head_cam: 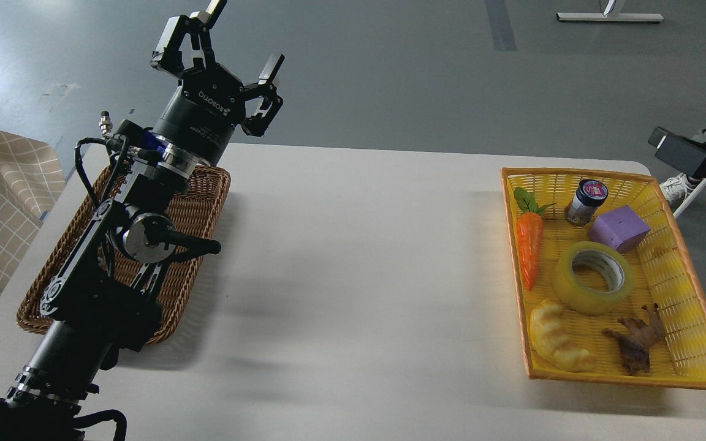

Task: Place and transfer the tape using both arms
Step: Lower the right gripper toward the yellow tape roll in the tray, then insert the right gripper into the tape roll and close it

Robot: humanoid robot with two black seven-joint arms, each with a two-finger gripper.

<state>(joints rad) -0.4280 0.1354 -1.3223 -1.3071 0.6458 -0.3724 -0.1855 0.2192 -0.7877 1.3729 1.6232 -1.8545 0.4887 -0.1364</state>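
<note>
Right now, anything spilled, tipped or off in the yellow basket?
Nothing stands out. The tape lies flat in the yellow basket among the carrot, croissant toy, purple block, jar and brown animal figure. Left gripper is open, raised beyond the wicker tray.

A white table (pixel 353 257) carries a brown wicker basket (pixel 197 202) at its left and a yellow tray-basket (pixel 690 288) at its right. The yellow one holds a toy carrot (pixel 529 242), a small dark-lidded jar (pixel 584 202), a purple block (pixel 619 228), a croissant toy (pixel 558 337) and a brown animal figure (species unclear) (pixel 635 340).
</note>
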